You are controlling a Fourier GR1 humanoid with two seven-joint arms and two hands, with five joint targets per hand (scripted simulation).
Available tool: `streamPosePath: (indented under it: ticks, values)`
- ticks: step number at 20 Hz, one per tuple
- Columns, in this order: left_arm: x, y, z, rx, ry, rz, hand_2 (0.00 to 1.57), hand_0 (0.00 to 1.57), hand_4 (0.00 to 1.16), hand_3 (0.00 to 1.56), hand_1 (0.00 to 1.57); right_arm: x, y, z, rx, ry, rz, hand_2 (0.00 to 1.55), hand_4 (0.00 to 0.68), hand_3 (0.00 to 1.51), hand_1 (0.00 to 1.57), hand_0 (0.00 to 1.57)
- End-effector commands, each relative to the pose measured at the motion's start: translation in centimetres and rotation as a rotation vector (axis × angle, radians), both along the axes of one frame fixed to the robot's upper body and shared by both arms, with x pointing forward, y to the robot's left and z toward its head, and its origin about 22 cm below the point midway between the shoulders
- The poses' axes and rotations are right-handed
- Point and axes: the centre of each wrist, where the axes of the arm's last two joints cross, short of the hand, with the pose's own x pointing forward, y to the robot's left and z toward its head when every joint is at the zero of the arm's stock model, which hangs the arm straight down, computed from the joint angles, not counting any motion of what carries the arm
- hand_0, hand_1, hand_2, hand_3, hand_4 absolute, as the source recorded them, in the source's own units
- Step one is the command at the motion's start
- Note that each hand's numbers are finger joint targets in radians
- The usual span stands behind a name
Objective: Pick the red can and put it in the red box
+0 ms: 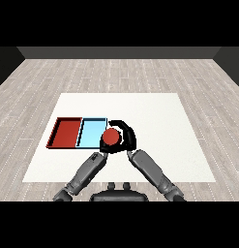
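The round red can [111, 137] sits at the right edge of the shallow light blue tray [91, 133], overlapping that tray's right rim as seen from the head view. The black right hand [126, 136] curls around the can from its far and right sides, not grasping it. The rectangular red tray [66, 132] lies touching the blue tray's left side on the white table [155, 126]. The left hand [104, 151] is just below the blue tray's right corner, under the can; I cannot tell how its fingers stand.
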Motion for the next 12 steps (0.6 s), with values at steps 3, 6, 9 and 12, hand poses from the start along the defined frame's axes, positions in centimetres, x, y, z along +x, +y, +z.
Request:
streamPosePath:
  ticks: [3, 6, 9, 12]
  values:
    - [-0.4, -0.5, 0.6, -0.001, -0.051, 0.018, 1.57, 1.57, 1.15, 1.51, 1.57, -0.4, -0.8, 1.9, -0.062, 0.038, 0.002, 0.0, 0.0, 0.0, 0.0, 0.0]
    - [0.3, -1.5, 0.2, 0.007, -0.043, 0.045, 1.57, 1.57, 1.14, 1.5, 1.57, 0.7, -1.5, -0.8, -0.028, 0.057, -0.011, 0.0, 0.0, 0.0, 0.0, 0.0]
    - [-0.7, -1.1, -0.5, -0.006, -0.061, 0.041, 1.57, 1.57, 1.13, 1.5, 1.57, 0.3, 0.3, -1.3, -0.06, 0.051, -0.017, 0.0, 0.0, 0.0, 0.0, 0.0]
    - [0.6, -1.1, 1.2, 0.013, -0.075, 0.044, 1.57, 1.57, 1.13, 1.49, 1.57, -0.2, -2.1, -0.6, -0.024, 0.046, -0.043, 0.0, 0.0, 0.0, 0.0, 0.0]
